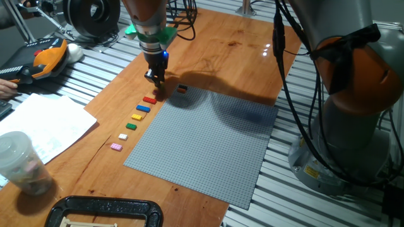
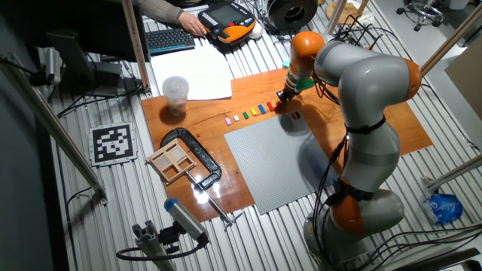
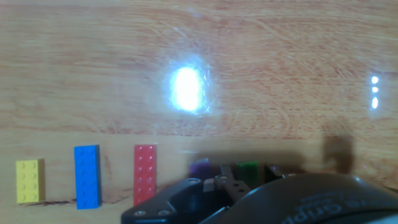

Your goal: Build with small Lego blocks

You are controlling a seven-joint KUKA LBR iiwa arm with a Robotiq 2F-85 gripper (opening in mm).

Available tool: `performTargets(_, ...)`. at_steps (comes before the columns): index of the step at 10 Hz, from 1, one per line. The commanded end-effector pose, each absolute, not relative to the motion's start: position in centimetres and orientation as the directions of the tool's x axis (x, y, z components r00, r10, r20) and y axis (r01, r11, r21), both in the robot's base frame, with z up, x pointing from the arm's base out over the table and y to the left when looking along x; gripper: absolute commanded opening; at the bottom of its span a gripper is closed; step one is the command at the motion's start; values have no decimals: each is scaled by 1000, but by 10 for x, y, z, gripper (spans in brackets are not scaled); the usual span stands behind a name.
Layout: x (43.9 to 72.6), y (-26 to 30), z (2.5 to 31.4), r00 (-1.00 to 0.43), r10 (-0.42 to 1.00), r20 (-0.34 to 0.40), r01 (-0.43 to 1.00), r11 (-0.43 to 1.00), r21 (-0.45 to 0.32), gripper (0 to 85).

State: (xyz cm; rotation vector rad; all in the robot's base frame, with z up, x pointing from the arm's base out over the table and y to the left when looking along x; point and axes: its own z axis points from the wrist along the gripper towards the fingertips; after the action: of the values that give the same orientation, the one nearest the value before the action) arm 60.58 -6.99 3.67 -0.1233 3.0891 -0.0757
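Small Lego blocks lie in a row on the wooden table left of the grey baseplate: pink, white, green, yellow, blue, red. An orange and dark brick sits at the baseplate's far edge. My gripper is low over the table just past the red brick, at the far end of the row. The hand view shows yellow, blue and red bricks. The hand's body hides the fingertips. Small purple and green patches show behind it.
A plastic cup, sheets of paper and a black clamp stand at the table's near left. An orange handheld pendant lies at the far left. A wooden tray is clamped at the table's edge.
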Motion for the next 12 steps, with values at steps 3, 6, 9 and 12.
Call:
performTargets(3, 606, -71, 32, -995, -86, -52, -83, 995, -47, 340)
performTargets(6, 605, -72, 29, -995, -84, -57, -82, 996, -43, 340)
performTargets(9, 604, -72, 28, -995, -82, -59, -80, 996, -40, 340)
performTargets(12, 604, -72, 28, -995, -87, -57, -85, 995, -43, 170)
